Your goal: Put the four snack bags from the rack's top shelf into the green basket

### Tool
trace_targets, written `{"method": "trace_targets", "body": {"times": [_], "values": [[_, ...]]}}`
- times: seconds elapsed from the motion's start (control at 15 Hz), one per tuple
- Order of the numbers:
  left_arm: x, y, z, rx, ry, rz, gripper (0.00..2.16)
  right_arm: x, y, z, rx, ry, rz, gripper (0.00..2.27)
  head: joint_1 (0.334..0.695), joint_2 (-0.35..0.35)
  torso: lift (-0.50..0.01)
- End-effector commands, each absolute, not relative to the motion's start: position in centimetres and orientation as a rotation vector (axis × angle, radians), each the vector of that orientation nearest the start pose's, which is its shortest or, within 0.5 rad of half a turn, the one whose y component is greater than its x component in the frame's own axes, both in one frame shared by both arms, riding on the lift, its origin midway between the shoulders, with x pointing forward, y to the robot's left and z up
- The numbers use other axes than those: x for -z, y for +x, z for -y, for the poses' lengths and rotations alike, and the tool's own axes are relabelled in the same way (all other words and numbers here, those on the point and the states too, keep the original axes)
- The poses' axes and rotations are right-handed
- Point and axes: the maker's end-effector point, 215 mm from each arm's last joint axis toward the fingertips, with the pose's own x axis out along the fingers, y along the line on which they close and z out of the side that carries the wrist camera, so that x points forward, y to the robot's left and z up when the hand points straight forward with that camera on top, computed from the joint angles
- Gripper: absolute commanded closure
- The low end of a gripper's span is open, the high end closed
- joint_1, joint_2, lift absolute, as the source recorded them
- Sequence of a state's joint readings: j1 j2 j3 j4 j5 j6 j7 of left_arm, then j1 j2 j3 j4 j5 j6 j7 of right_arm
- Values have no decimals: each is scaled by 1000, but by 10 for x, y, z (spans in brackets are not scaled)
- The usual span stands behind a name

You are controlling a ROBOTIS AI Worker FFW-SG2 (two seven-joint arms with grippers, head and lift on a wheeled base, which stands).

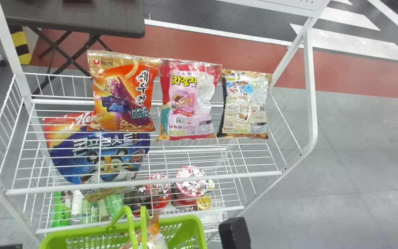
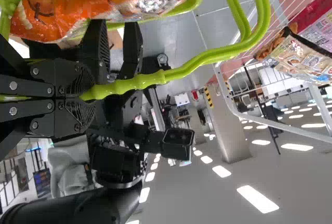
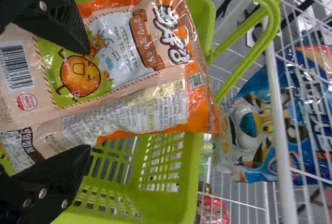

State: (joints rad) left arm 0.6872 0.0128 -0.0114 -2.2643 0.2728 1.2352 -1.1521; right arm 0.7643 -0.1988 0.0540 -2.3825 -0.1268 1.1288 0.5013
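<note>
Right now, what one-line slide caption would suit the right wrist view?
Right gripper, its fingers spread, over an orange-edged snack bag, the green basket beneath.

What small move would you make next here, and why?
Probably lift the right gripper up and off the orange snack bag: its fingers stand wide apart over that bag, which lies across the green basket's opening. The left gripper holds the handle, and three snack bags remain on the rack's top shelf.

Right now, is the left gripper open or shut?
Shut: the left wrist view shows the left gripper closed on the green basket handle.
</note>
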Motion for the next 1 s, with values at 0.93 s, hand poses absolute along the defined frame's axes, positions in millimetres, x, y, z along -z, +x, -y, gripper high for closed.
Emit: {"method": "trace_targets", "body": {"times": [0.93], "values": [[404,140,16,1187,-888,-973,2115,446,265,144,-507,236,-730,39,695,-350,0]]}}
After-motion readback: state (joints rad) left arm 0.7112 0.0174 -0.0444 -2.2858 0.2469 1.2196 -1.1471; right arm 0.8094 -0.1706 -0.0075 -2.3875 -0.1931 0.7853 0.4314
